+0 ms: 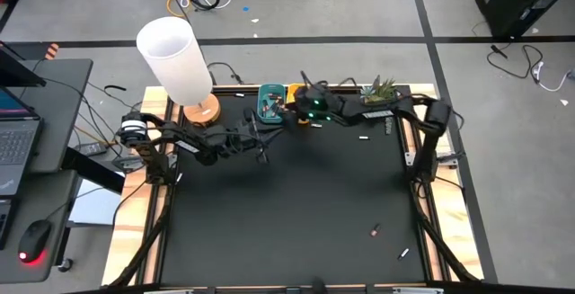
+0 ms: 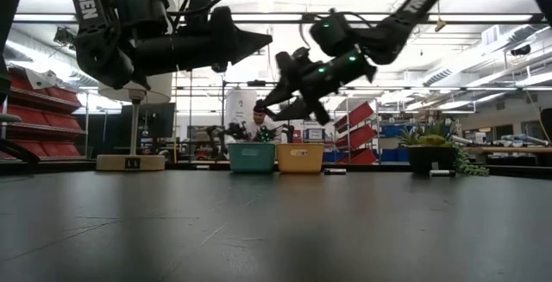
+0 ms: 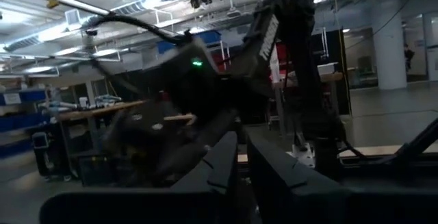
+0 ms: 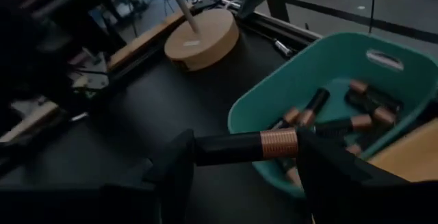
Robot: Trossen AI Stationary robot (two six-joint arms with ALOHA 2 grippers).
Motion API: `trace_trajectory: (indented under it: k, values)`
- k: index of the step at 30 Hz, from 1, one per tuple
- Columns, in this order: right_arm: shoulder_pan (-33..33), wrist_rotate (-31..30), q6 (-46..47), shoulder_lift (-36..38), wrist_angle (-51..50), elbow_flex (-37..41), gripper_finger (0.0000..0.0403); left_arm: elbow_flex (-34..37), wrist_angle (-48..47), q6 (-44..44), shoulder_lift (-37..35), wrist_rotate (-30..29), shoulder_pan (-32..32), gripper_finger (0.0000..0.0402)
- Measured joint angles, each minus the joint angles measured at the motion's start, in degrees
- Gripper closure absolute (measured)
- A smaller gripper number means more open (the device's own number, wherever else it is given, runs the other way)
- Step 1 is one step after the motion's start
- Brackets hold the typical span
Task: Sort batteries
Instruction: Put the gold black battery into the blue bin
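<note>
The right tool [image 4: 239, 157] grips a battery [image 4: 248, 146] crosswise between its two fingers, the cell spanning the gap from one finger to the other. Its long axis runs across the tool, black body at one finger, copper end [image 4: 278, 143] at the other. Just beyond the tool sits the teal bin [image 4: 274, 94], with more batteries [image 4: 356, 107] lying inside at mixed angles. Past the held cell stands the round wooden lamp base [image 4: 202, 39] on the dark bench [image 4: 157, 107]. The left tool [image 3: 241, 157] hangs above the bench beside the right one, fingers pinched narrow, nothing seen between them. Loose batteries [image 1: 375, 230] lie well apart from both tools.
</note>
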State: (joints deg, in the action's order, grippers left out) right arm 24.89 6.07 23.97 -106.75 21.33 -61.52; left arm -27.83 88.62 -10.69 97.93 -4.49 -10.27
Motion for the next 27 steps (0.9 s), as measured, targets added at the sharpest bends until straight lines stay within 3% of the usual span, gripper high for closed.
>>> trace_trajectory:
  k: [4, 8, 15, 20, 27]
  values:
    - [0.9, -0.5, -3.4, -4.7, -8.7, -8.4, 0.0175, 0.0, 0.4, 0.5, 0.0, 0.5, -1.1, 0.0353]
    - [1.8, -1.0, -4.7, -8.7, -16.0, -15.1, 0.0162, 0.0, 0.8, 4.3, -0.1, 6.9, -3.0, 0.0353]
    - [2.7, -1.9, -7.1, -10.5, -17.0, -18.8, 0.0133, 0.0, 0.4, 4.0, -0.3, 8.8, -7.6, 0.0353]
    - [3.3, -2.0, -7.0, -7.9, -21.9, -19.1, 0.0122, 0.0, -1.3, 3.9, -0.3, 12.1, -10.6, 0.0353]
    - [-1.5, -9.8, -10.6, 0.5, -47.0, -19.2, 0.0138, 0.0, -7.4, 2.8, -0.3, 12.9, -13.8, 0.0353]
